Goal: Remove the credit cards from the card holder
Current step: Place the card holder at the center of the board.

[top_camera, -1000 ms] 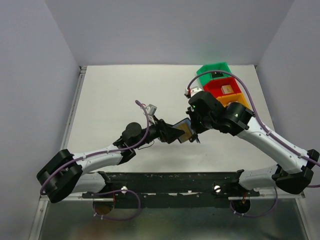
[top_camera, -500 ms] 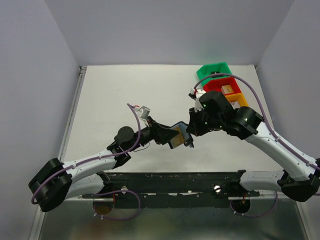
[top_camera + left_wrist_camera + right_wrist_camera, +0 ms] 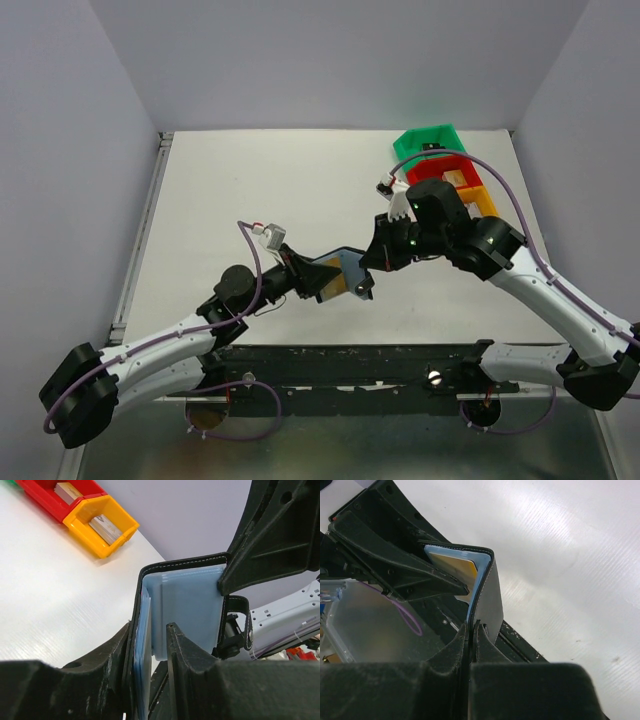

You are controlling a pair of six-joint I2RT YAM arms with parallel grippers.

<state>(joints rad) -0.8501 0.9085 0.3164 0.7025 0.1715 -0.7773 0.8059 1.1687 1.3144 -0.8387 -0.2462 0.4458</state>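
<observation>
The black card holder (image 3: 345, 266) hangs open in the air above the table, between both grippers. My right gripper (image 3: 364, 261) is shut on one flap (image 3: 490, 605), its jaws (image 3: 471, 625) pinched tight on the edge. My left gripper (image 3: 322, 282) straddles the other flap: one finger (image 3: 117, 647) lies against the black cover, and a slim gap shows between the other finger (image 3: 175, 637) and the blue-grey pockets (image 3: 190, 595). One gold-orange credit card (image 3: 454, 562) shows in a pocket. The other credit cards are hidden.
Green (image 3: 425, 140), red (image 3: 450, 172) and orange (image 3: 480, 196) bins stand in a row at the back right, with small items inside (image 3: 102, 525). A black rail (image 3: 340, 355) runs along the white table's (image 3: 230, 200) near edge.
The left gripper's jaws have narrowed around the holder's flap. Both arms and the holder have shifted left and a little nearer. The right gripper has stayed shut.
</observation>
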